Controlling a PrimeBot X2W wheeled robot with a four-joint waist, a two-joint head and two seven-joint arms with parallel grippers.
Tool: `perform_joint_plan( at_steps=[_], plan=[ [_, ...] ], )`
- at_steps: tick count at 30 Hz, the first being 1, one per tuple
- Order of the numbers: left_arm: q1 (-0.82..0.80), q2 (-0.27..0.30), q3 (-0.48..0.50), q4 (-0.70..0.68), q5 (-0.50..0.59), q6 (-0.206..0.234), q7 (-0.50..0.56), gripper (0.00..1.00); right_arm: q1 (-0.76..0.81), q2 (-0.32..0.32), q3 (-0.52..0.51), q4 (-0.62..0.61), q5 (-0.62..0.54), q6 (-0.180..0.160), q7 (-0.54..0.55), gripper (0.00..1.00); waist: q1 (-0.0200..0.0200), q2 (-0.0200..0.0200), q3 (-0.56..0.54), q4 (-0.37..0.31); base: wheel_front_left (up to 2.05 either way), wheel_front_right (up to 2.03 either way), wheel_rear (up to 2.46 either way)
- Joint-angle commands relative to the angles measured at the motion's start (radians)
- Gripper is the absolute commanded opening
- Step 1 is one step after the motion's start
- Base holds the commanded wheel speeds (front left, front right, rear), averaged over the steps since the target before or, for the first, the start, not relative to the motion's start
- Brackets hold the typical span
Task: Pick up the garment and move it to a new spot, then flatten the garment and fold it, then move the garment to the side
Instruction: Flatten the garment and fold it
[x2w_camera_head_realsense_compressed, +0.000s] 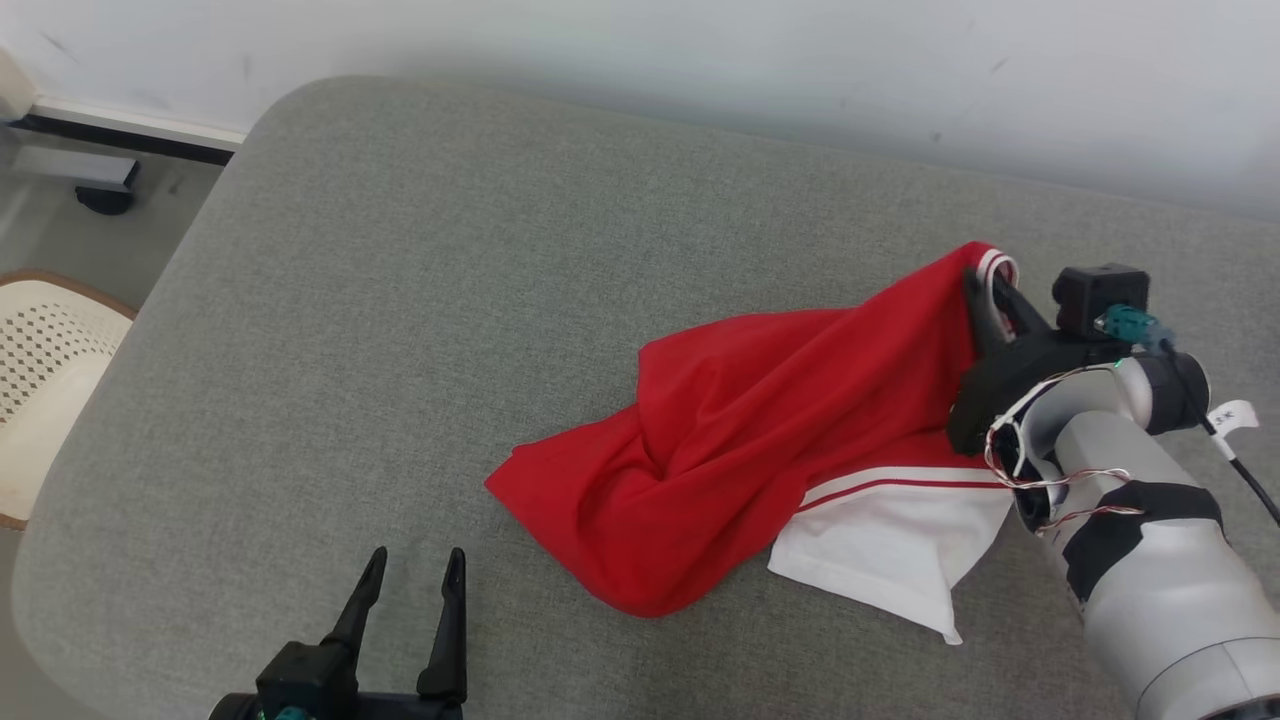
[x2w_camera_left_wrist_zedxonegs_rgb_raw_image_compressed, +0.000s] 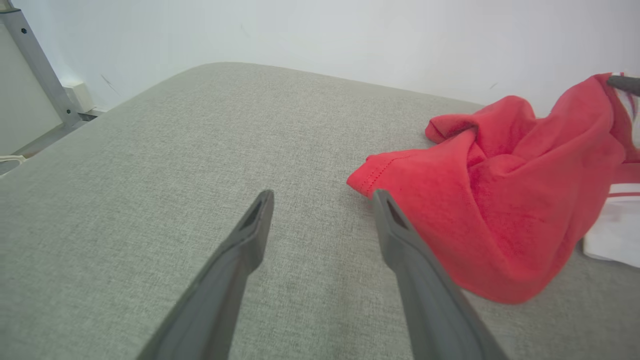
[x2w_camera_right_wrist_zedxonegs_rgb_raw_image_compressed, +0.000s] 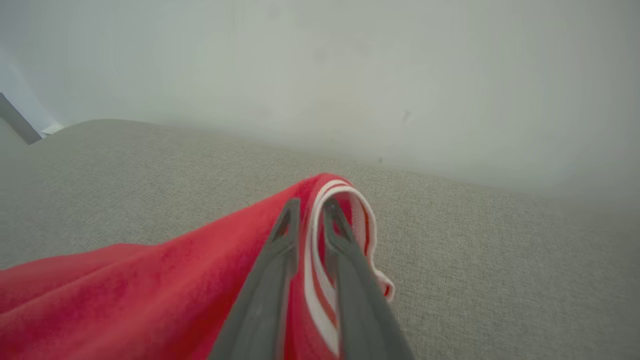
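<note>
Garment (x2w_camera_head_realsense_compressed: 760, 440): red, with a white panel (x2w_camera_head_realsense_compressed: 880, 560) and red-and-white striped trim (x2w_camera_head_realsense_compressed: 1000, 265). It lies on the grey fabric cushion (x2w_camera_head_realsense_compressed: 400, 300), on the cushion's right half, well short of the far edge by the wall (x2w_camera_head_realsense_compressed: 700, 60).

Cushion: takes up most of the head view, rounded corner at far left.

Garment state: bunched, not flat. The red body is heaped in folds toward the cushion's centre. The white panel is spread on the near-right side. One end is raised off the cushion surface.

Right gripper (x2w_camera_head_realsense_compressed: 985, 285): over the cushion's far-right part, clenched on the raised end. The striped trim is pinched between the two dark fingers, and red cloth drapes from there down to the cushion.

Left gripper (x2w_camera_head_realsense_compressed: 417, 555): at the cushion's near edge, left of centre. Jaws spread wide, nothing between them. The tips do not touch the cushion. The garment's nearest red hem corner lies near its right fingertip but apart from it.
</note>
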Motion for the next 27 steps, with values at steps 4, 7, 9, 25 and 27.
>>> perform_joint_plan(
  at_steps=[4,7,9,25,27],
  plan=[
    [0.005,-0.001,0.011,0.008,0.009,0.003,-0.003,1.00,0.017,-0.005,-0.004,-0.009,-0.037,-0.002,0.000,1.00,-0.0002,-0.0001,-0.021,-0.028,0.00,0.00,0.00],
    [0.019,0.001,0.026,0.009,0.017,0.002,-0.003,1.00,0.058,-0.013,-0.012,-0.059,-0.067,-0.002,0.000,1.00,-0.0002,-0.0001,-0.045,-0.053,0.00,0.00,0.00],
    [0.033,0.000,0.036,0.008,0.023,0.001,-0.003,1.00,0.089,-0.026,-0.035,-0.099,-0.080,-0.002,0.000,1.00,-0.0002,-0.0001,-0.059,-0.069,0.00,0.00,0.00],
    [0.100,0.000,0.092,-0.011,0.041,-0.010,-0.003,1.00,0.621,0.067,-0.110,-0.540,-0.075,-0.002,0.000,1.00,-0.0002,-0.0001,-0.125,-0.113,0.00,0.00,0.00],
    [0.103,0.000,0.097,-0.014,0.045,-0.008,-0.003,1.00,0.661,0.087,-0.116,-0.545,-0.065,-0.002,0.000,1.00,-0.0002,-0.0001,-0.128,-0.113,0.00,0.00,0.00]
  ],
)
